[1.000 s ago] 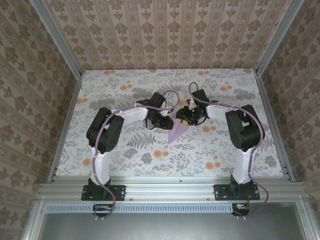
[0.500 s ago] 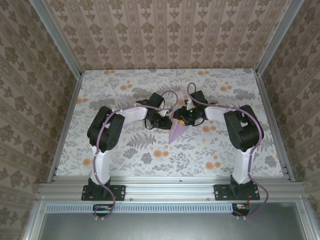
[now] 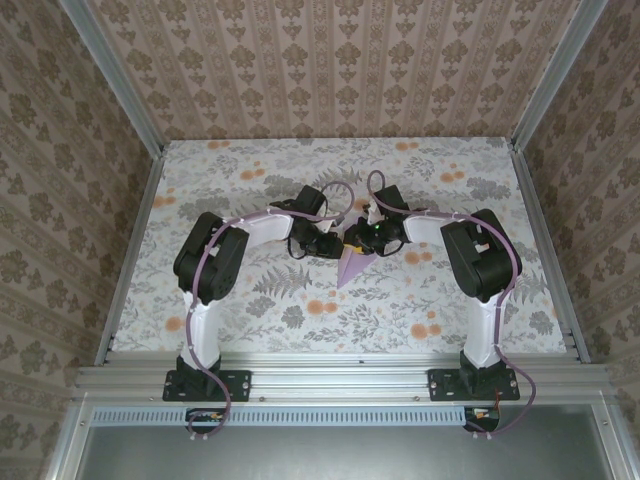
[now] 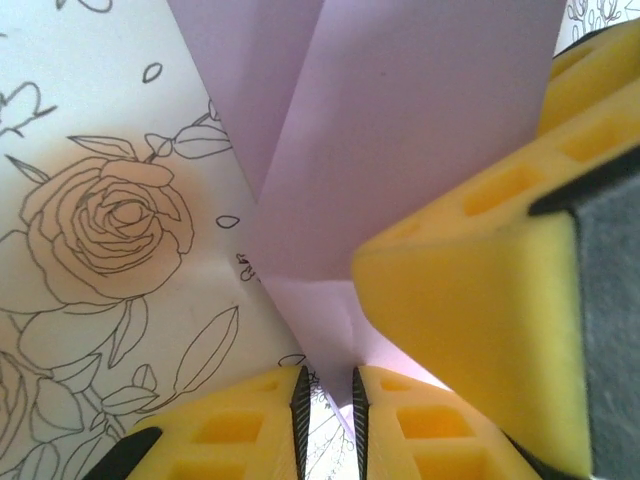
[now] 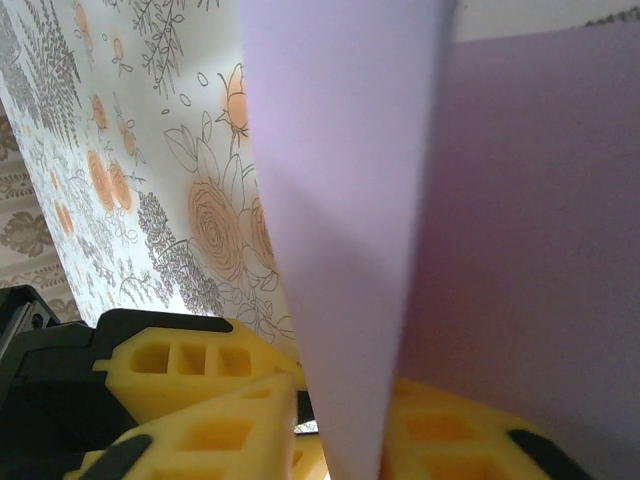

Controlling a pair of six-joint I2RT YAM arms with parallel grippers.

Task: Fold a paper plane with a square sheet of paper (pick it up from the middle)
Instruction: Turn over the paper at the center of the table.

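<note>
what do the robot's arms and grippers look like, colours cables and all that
The left arm and right arm each have white links with bulky black joint housings, standing on black base plates. A lilac cable loops along each arm. The left gripper and right gripper have blocky yellow fingers with rectangular hollow cells and dark pads.

Lilac paper plane between right tool fingers

The arms are white with black joints, purple cables and yellow tool fingers.
</note>
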